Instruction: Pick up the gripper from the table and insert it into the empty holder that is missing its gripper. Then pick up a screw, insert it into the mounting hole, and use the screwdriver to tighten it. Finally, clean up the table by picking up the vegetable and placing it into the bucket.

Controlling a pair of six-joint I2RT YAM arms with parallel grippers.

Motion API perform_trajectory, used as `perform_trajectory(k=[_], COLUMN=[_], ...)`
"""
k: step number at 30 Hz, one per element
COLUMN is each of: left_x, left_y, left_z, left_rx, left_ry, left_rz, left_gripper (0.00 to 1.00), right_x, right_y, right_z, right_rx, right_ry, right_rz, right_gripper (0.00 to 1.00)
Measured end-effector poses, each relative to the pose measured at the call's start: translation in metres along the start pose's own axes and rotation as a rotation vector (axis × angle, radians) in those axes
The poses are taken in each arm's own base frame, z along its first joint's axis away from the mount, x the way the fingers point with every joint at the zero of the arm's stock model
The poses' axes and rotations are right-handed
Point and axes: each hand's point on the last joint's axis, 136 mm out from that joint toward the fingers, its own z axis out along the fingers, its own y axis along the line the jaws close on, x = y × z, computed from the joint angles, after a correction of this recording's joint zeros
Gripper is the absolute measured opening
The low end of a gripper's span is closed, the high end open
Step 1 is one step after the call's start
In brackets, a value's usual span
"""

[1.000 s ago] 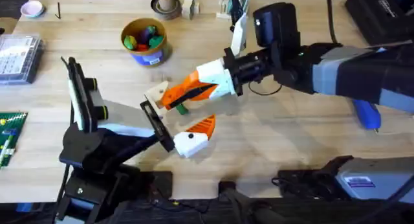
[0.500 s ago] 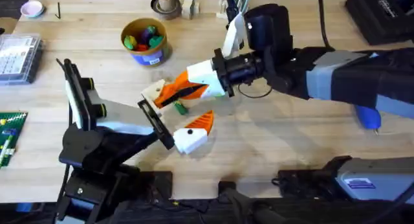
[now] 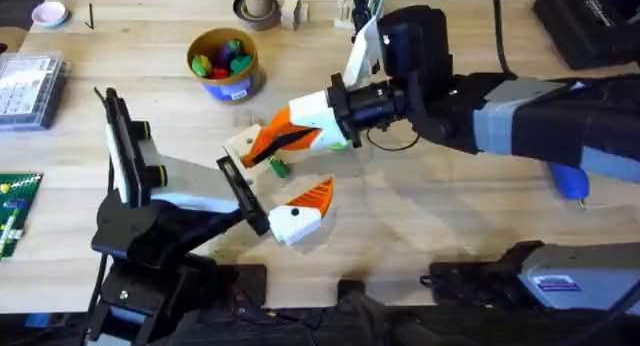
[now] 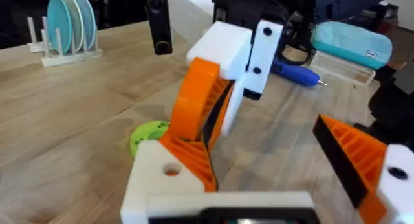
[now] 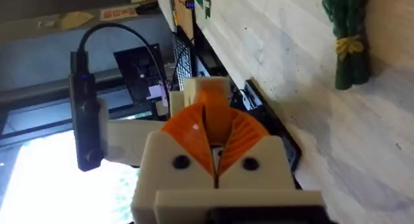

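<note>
My right gripper [image 3: 265, 146] reaches across the middle, its orange pads shut on the orange gripper [image 4: 193, 149]. The piece sits against the white holder [image 4: 162, 179], which is one finger mount of my left gripper [image 3: 283, 171]. That gripper stands open, its other finger [image 4: 362, 159] carrying an orange ribbed pad. In the right wrist view the closed fingers [image 5: 194, 130] point at the holder [image 5: 194, 88]. The dark-green vegetable [image 3: 278, 167] lies on the table [image 3: 420, 226] between the left fingers. The bucket [image 3: 225, 64] stands at the far left of centre, toys inside. The blue screwdriver [image 3: 568, 178] lies at the right, partly under the right arm.
A lime-green disc [image 4: 147, 134] lies beside the holder. A clear parts box [image 3: 25, 86] and a green board [image 3: 15, 206] sit at the left edge. A brown cup [image 3: 257, 8] stands at the back; a plate rack [image 4: 65, 23] and teal case [image 4: 352, 43] stand farther off.
The right gripper has moved slightly left, still on the left gripper's far finger. It has barely shifted in the last half second. The left arm holds nearly still.
</note>
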Motion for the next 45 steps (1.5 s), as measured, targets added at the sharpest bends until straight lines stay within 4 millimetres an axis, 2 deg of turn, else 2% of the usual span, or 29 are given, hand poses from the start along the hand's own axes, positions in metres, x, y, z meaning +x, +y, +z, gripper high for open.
perform_trajectory(k=[13,23,36,45], left_x=[0.000,-0.002,-0.004,-0.004], left_y=[0.004,0.012,0.021,0.021], left_z=[-0.001,-0.001,-0.002,-0.002], left_rx=[-0.017,-0.067,-0.114,-0.116], left_ry=[-0.002,-0.012,-0.019,-0.020], left_rz=[-0.004,0.021,0.022,0.021], left_gripper=[0.994,0.993,0.993,0.993], right_x=[-0.003,-0.012,-0.008,-0.006], right_y=[-0.001,0.009,0.011,0.011], right_z=[0.010,0.015,0.028,0.028], right_rx=[0.033,0.003,0.024,0.023], right_ry=[-0.056,-0.125,-0.159,-0.149], right_rz=[0.011,-0.006,-0.060,-0.086], right_gripper=[0.007,0.007,0.007,0.007])
